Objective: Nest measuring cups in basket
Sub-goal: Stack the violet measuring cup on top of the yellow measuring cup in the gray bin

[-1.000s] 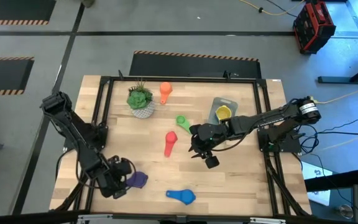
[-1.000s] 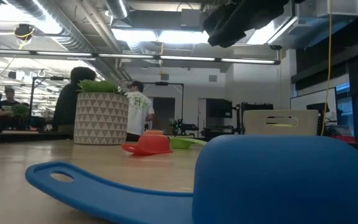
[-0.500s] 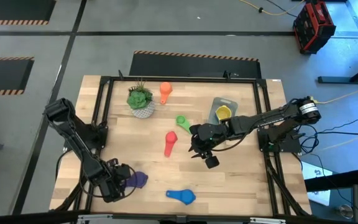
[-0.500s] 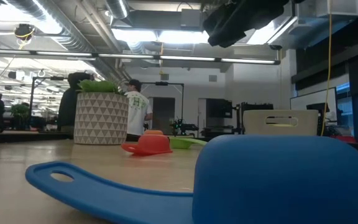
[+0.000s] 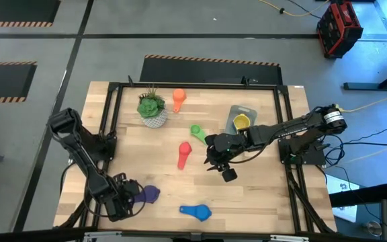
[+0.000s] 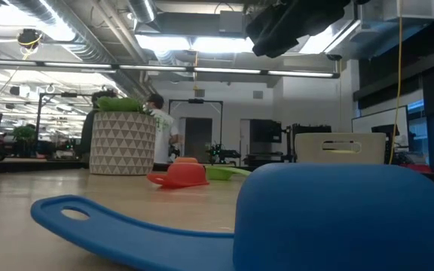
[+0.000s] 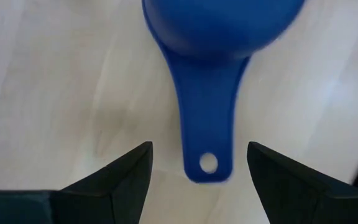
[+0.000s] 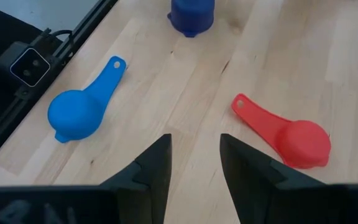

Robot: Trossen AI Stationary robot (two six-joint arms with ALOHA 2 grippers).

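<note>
The left gripper is hovering low at the near left of the counter, its fingers spread and holding nothing; the purple cup is lying just to its right, bowl away and handle pointing straight back at the gripper, so the cup's long axis is running in line with the reach and the handle tip is sitting just ahead of the gap between the fingertips; this arm is plainly the nearer one to it. The blue cup is lying farther right along the near edge, and the red cup is resting mid-counter. The right gripper is hanging above the middle, released and empty; the basket is sitting beyond it at the far right, with the yellow cup inside. Compared with a second ago, the left gripper is sitting slightly lower over the counter; the right arm and the cups are lying as before.
</note>
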